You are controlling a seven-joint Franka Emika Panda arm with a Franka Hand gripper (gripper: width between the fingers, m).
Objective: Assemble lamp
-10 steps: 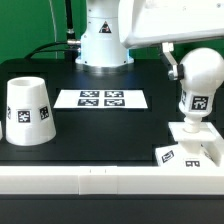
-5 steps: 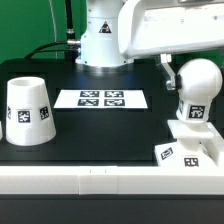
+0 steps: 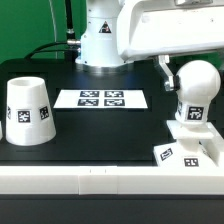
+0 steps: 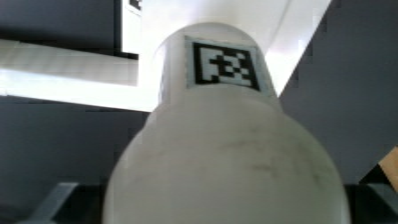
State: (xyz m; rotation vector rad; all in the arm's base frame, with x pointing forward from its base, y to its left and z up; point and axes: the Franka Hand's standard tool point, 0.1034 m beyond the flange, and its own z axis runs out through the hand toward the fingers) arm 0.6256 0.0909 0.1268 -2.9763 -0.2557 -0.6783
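Upright bulb [image 3: 197, 84] on base [image 3: 188, 153], shade [image 3: 28, 110] well apart

Bright even overhead light, wrist view softly blurred

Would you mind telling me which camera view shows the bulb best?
The exterior view: nearly the whole bulb stands upright above the base there. The wrist view shows only its tagged side, filling the picture.

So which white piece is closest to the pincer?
The rounded white plastic bulb, upright on the flat square white base; the big tapered white shade stands far away.
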